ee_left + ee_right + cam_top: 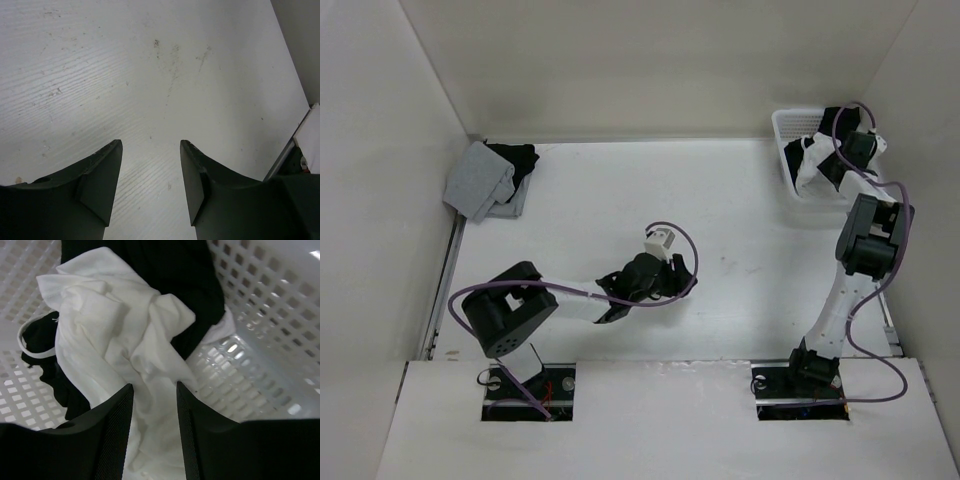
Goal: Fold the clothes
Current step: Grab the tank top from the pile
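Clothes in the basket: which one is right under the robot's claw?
The white garment, bunched in the basket directly below the closing right gripper. The black garment lies around it, off to the sides.

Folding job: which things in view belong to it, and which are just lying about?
Job: white garment, in the basket under the closing right gripper; left gripper, open over the table.
Also part of the job: the basket itself; black garment in it; grey garment and black cloth at the table's far left corner.
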Available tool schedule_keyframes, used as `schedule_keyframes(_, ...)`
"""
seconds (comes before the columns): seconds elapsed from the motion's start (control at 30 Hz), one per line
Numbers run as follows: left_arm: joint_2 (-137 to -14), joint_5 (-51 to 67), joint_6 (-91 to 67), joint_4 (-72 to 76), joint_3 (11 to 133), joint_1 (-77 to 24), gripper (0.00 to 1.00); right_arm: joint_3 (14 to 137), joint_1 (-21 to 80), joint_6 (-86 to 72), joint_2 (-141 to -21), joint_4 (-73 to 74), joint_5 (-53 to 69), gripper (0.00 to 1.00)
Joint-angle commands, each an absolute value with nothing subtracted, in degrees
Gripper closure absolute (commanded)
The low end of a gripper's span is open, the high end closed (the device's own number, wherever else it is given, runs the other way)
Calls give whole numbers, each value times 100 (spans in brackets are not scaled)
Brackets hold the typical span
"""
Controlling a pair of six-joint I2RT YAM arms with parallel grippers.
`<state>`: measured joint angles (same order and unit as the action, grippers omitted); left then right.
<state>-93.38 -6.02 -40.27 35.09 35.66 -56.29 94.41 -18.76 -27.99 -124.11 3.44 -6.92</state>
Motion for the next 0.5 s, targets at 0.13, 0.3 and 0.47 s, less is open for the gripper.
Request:
schedule_keyframes(0.13, -9589, -334, -4184, 3990, 3700, -5743, 52, 10256, -1824, -2847, -12849, 52, -53, 75)
schedule_keyframes(0.3, -9528, -290, -4183, 3990, 3683, -5665, 52, 9953, -1824, -2944, -12370, -295, -35, 100)
schedule_keyframes(0.47, -9387, -343, -4140, 4034, 3621, -5638, 52, 8580, -1684, -3163, -10549, -1344, -70, 100)
